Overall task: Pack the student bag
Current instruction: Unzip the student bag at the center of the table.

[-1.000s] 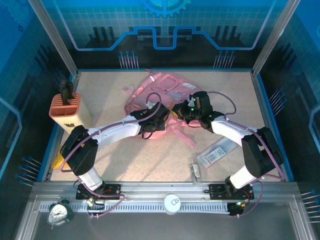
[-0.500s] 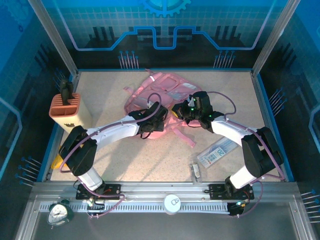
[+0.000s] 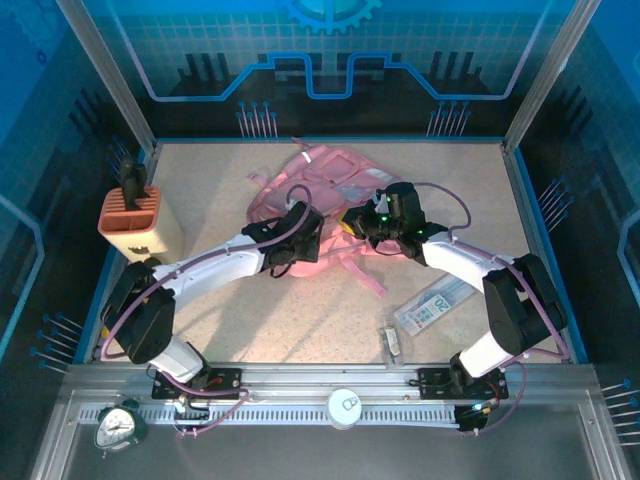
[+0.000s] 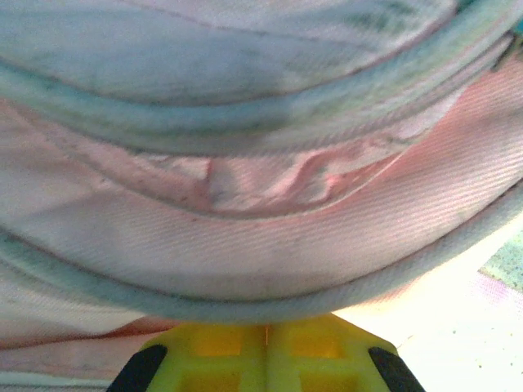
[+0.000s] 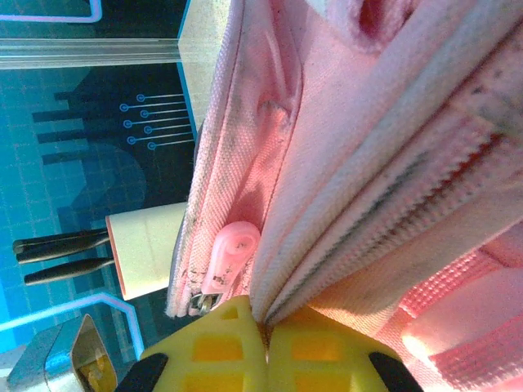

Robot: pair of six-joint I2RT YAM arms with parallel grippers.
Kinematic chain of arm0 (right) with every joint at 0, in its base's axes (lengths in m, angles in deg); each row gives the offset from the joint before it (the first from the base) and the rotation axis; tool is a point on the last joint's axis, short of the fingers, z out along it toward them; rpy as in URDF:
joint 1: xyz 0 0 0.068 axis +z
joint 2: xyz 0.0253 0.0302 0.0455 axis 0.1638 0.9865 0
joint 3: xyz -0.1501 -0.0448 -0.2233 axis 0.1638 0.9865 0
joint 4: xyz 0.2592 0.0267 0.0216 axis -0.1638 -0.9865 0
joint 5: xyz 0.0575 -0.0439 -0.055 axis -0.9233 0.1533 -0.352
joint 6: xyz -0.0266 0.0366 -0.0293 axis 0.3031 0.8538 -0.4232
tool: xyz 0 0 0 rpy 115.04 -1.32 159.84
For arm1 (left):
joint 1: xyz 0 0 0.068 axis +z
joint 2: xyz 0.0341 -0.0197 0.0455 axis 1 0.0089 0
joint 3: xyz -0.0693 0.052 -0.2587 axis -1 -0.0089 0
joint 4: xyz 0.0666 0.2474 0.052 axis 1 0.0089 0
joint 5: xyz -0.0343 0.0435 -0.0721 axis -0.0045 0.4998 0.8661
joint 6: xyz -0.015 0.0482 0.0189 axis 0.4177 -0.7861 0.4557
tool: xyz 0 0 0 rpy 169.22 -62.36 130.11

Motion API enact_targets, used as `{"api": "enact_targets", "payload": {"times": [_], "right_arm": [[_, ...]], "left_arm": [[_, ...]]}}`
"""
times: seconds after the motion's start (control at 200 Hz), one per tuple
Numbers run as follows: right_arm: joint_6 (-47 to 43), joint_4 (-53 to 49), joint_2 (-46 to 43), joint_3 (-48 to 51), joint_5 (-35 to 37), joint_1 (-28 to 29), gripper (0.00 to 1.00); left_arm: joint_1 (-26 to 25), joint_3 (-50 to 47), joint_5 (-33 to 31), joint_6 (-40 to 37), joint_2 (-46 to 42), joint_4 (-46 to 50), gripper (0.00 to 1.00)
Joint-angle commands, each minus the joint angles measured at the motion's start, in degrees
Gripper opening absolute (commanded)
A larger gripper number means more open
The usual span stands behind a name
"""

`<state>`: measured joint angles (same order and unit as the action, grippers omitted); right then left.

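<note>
The pink student bag [image 3: 330,175] lies at the far middle of the table, straps trailing toward me. My left gripper [image 3: 303,228] sits at its near left edge. In the left wrist view the yellow fingers [image 4: 212,359] are pressed together under the bag's piped rim [image 4: 261,306], which covers their tips. My right gripper [image 3: 355,225] is at the bag's near right edge. In the right wrist view it [image 5: 265,322] is shut on a folded seam of the bag [image 5: 368,163], beside a pink zip pull [image 5: 229,257].
An orange-and-cream pen holder [image 3: 135,215] stands at the left edge. A clear flat packet [image 3: 440,300] and a small dark item [image 3: 390,340] lie at the near right. A loose pink strap [image 3: 370,285] crosses the middle. A clock [image 3: 120,425] sits on the front rail.
My left arm has drawn back a little to the left and its jaws have closed. The loose strap shifted a little. The right gripper has stayed put.
</note>
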<state>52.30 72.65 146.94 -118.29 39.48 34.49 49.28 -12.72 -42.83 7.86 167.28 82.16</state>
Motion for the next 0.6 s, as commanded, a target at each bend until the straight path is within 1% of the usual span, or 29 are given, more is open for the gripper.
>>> {"api": "enact_targets", "payload": {"times": [0.0, 0.15, 0.32, 0.46, 0.52, 0.595], "right_arm": [[-2.15, 3.68, -2.26, -0.13, -2.19, -1.46, 0.0], [-3.23, 1.09, -2.77, -1.05, -2.51, -0.71, 0.0], [-2.54, 2.12, -2.15, -1.14, -2.83, 0.21, 0.0], [-2.35, 1.96, -2.06, -1.54, -2.9, 0.96, 0.0], [-2.26, 2.05, -2.07, -1.75, -3.03, 1.13, 0.0], [-2.26, 1.91, -2.15, -1.84, -3.08, 1.22, 0.0]], "left_arm": [[2.21, -2.73, -3.58, -1.23, -2.68, 3.69, 0.0], [2.83, -3.98, -2.63, -1.04, -2.62, 3.03, 0.0], [2.94, -4.8, 1.11, 0.16, -0.62, -4.47, 0.0], [2.94, -4.41, 1.62, 1.08, 1.57, -7.75, 0.13], [2.95, -4.68, 0.54, 1.46, 2.18, -8.82, 0.17], [3.14, -4.9, 0.02, 1.47, 2.79, -9.91, 0.18]]}}
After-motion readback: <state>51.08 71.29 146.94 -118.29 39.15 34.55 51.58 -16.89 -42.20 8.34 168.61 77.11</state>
